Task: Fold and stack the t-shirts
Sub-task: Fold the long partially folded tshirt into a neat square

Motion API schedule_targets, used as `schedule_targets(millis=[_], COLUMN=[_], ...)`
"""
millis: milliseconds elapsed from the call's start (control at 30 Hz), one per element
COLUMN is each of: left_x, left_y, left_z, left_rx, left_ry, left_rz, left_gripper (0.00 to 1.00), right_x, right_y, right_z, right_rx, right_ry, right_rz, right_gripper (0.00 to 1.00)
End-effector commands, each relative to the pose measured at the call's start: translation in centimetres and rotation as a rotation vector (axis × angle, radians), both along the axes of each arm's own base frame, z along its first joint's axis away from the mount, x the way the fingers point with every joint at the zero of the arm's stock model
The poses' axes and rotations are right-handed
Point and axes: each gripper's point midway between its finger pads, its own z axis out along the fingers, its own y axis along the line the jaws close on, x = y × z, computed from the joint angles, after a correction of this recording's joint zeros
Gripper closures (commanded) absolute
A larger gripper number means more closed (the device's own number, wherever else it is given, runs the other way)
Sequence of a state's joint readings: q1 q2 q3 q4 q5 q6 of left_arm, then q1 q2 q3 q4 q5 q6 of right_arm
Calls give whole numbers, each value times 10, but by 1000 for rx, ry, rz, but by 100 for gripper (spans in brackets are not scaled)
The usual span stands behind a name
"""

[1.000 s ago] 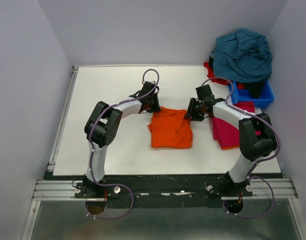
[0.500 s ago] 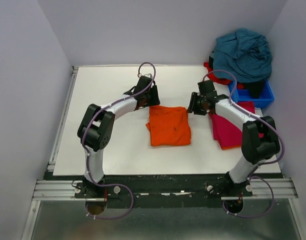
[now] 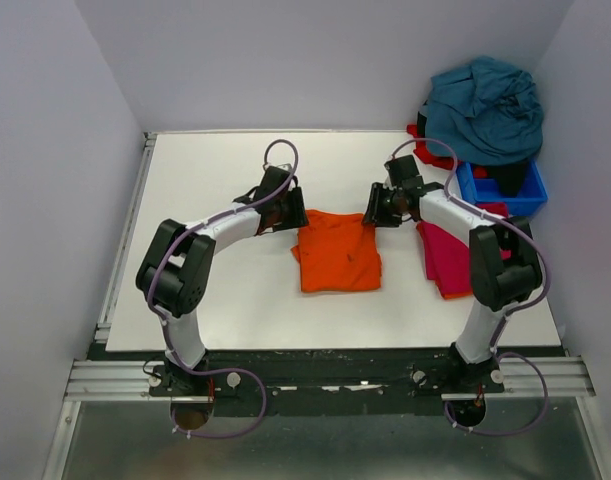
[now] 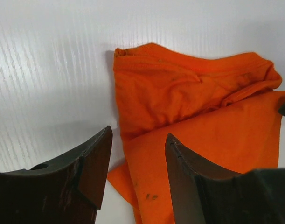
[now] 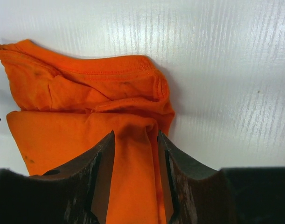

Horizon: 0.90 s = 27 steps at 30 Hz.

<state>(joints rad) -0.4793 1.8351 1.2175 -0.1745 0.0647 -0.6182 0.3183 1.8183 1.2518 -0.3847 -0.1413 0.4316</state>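
1. Here, the left tool (image 4: 137, 136) has its fingers spread, with only bare counter (image 4: 53, 70) and the edge of the orange t-shirt (image 4: 193, 93) showing in the gap; it sits low, just beside the shirt's far left corner
2. The right tool (image 5: 135, 136) is open over the orange t-shirt at the shirt's far right corner, and the cloth fills the gap between its two fingers
3. The orange t-shirt lies folded into a rough rectangle at the middle of the counter, between the two arms, its far edge rumpled with a stitched hem showing
4. To its right and apart from it, the magenta-red t-shirt (image 3: 447, 258) lies folded flat, partly under the right arm
5. At the far right corner a teal-blue t-shirt (image 3: 485, 110) is heaped over the blue bin (image 3: 505, 192), with a bit of red t-shirt (image 3: 421, 135) showing beneath it
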Motion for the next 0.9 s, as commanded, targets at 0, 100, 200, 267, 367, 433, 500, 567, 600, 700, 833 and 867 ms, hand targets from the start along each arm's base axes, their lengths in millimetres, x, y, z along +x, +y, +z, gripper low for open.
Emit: schedule_targets(millis=[0,100,200,267,367,433,500,567,600,700,833,867], left_x=[-14,-18,-21,-23,-22,-23,-24,-25,-25,-25,-23,-23], left_y=[2,0,-2,-3,-3,-5,-8,-10,-10,-12,-15,-17], left_z=[4,0,-4,-7,-9,-10,-12,-14,-16,-22,-28,-27], left_rx=[-33,-48,-55,-60,-60,-73,-81,-89,-91,-89,-94,-101], left_ry=[24,32,49,65,86,96,114,123,126,149,157,152], left_rz=[-1,-9,-16,-17,5,2,-1,-1,0,3,4,1], left_gripper=[40,41,42,41,41,45,48,49,48,49,67,74], right_x=[4,6,7,8,9,9,10,10,11,11,12,11], right_y=[4,4,4,4,6,6,6,7,8,8,9,9], right_z=[-3,-8,-12,-16,-16,-17,-16,-14,-14,-14,-12,-12], right_rx=[17,15,11,11,16,17,17,23,24,27,32,33], right_ry=[6,15,22,31,31,30,26,24,21,21,15,14], right_rz=[25,22,21,18,19,19,20,23,27,24,30,30], right_gripper=[51,53,54,56,59,64,68,69,69,69,84,92])
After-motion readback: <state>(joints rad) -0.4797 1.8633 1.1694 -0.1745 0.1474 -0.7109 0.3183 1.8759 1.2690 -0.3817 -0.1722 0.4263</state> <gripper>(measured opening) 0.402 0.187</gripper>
